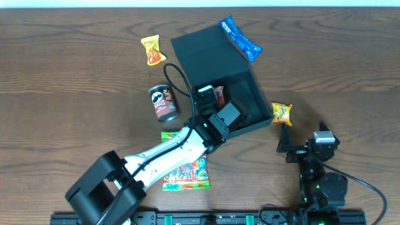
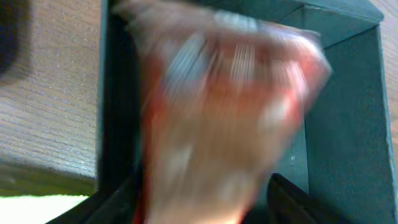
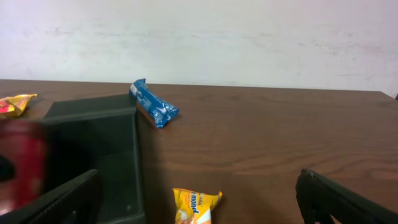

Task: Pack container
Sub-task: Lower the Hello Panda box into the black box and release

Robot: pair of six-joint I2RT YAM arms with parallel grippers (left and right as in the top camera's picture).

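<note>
The dark green container stands open at table centre, its flap lid folded back. My left gripper reaches into it from the front left. In the left wrist view the fingers are partly open. A blurred red snack packet lies loose between them, over the container's inside. My right gripper is open and empty at the front right. It faces a yellow snack packet beside the container wall.
A blue packet lies against the lid's far right corner. A yellow-red packet and a small Pringles can lie left of the container. A colourful flat packet lies under my left arm. The yellow packet sits right of the container.
</note>
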